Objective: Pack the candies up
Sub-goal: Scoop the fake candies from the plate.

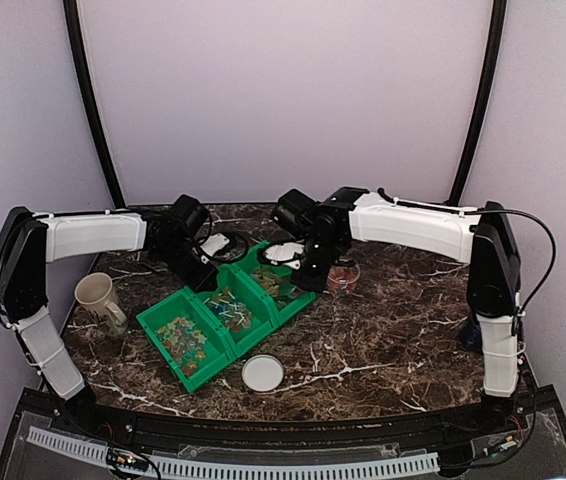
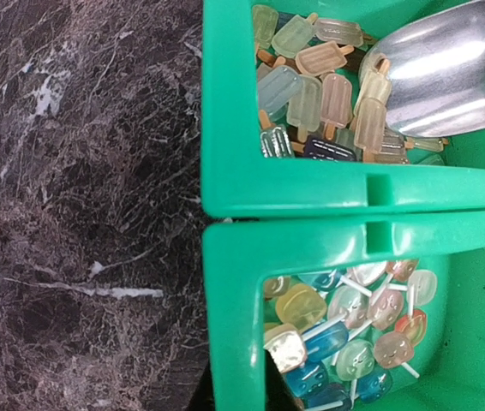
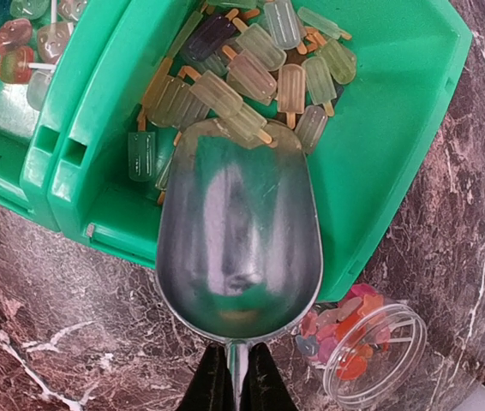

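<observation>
Closest to the right wrist camera, the right gripper (image 3: 234, 377) has its 2 fingers closed tight on the thin handle of a metal scoop (image 3: 238, 231). The bowl of the scoop is empty, and the green of the bin is mirrored in it. Its front lip lies low in the end compartment of the green 3-compartment bin (image 3: 397, 128) and touches the near edge of a heap of popsicle-shaped candies (image 3: 260, 73). Lollipop-shaped candies (image 2: 354, 334) fill the next compartment.

A clear round tub (image 3: 401, 355) stands on the marble table (image 3: 448, 257) just beside the bin's end wall, with some red and orange candies already inside it. A white lid (image 1: 262, 373) lies well apart, nearer to the arm bases.

The left gripper (image 1: 191, 262) hangs near the bin's far side. Its fingers are nearly closed.

I judge that the scooping step is in hand, with no candies loaded yet. The next move calls for pushing the lip forward under the heap and then tilting the bowl back, so the load does not slide out. After that, the scoop must rise over the bin wall to pour into the tub, which has a narrow mouth.
</observation>
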Robot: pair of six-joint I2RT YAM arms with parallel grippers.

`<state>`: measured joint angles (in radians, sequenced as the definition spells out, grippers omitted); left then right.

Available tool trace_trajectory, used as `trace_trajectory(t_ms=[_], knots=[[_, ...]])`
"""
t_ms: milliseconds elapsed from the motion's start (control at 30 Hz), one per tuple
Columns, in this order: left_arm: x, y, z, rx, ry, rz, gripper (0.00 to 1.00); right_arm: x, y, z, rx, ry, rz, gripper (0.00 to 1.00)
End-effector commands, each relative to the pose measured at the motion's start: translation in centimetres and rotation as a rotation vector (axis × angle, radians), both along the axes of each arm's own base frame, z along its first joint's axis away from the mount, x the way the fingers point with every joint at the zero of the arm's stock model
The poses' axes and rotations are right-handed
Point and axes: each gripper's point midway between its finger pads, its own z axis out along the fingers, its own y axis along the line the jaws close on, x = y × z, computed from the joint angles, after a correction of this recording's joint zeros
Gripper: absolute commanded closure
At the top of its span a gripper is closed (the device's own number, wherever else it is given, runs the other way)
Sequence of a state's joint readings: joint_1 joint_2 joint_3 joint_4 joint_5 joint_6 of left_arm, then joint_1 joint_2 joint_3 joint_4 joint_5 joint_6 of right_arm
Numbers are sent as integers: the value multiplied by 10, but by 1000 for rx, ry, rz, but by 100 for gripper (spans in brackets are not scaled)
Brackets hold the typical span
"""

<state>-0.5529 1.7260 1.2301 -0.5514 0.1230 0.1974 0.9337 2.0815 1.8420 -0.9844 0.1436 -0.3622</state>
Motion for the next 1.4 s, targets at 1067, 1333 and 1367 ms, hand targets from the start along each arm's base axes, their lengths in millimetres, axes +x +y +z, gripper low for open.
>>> trace_trajectory(t_ms=[1067, 1333, 1367], knots=[[2, -52, 80, -334, -113, -60, 100, 35, 21, -5, 495, 63, -317, 100], [1, -52, 81, -337, -119, -65, 100, 31, 21, -29, 391, -39, -209, 100], [1, -52, 82, -337, -117, -63, 100, 31, 23, -31, 391, -69, -194, 100]])
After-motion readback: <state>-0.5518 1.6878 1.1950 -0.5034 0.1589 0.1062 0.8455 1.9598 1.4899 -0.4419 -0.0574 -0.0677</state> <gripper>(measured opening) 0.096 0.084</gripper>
